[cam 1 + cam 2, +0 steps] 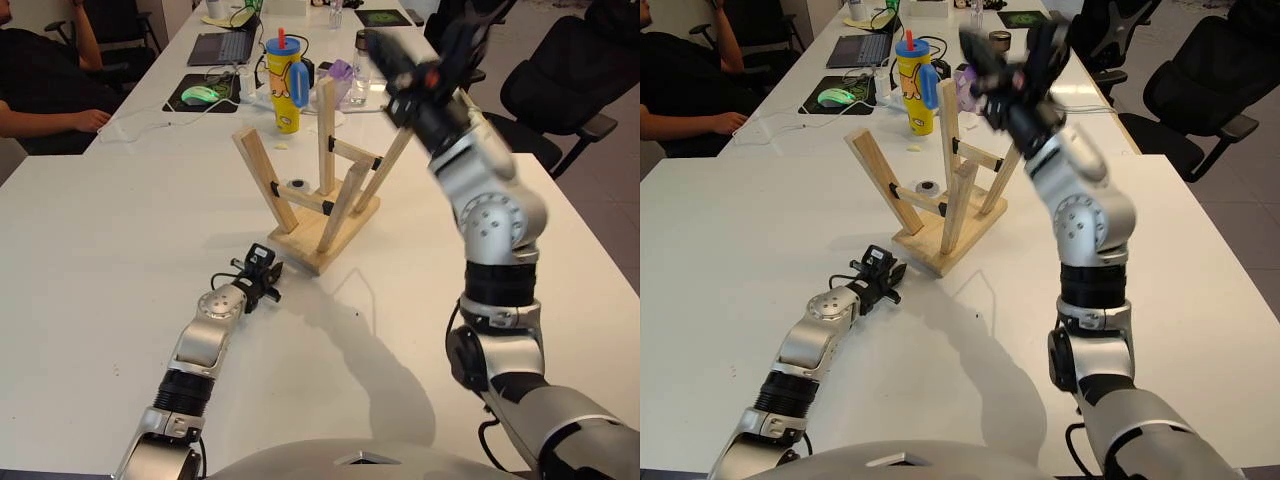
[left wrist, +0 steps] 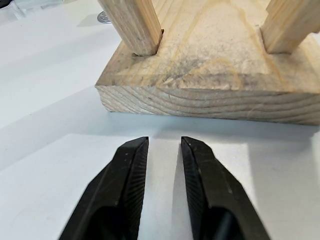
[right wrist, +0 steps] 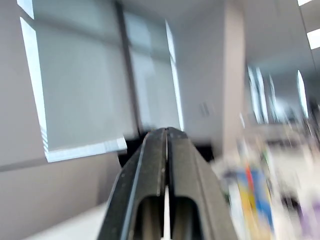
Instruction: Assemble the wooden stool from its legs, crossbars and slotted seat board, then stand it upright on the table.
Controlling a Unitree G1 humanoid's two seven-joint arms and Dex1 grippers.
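Stool (image 1: 320, 200) inverted on seat board (image 2: 210, 95), likely awaiting flip. Left gripper (image 2: 164, 142) narrow, empty, near board edge; right gripper (image 3: 166, 132) closed, empty, aloft.

We find the stool (image 1: 322, 198) legs-up on the tabletop (image 1: 90, 270), our left gripper (image 1: 271, 269) just before its seat board (image 1: 340, 236), a cup (image 1: 285, 88) behind.

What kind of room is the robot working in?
Probably an office or meeting room. There is a long white table, with a laptop and a computer mouse farther along it, and a black office chair beside it.
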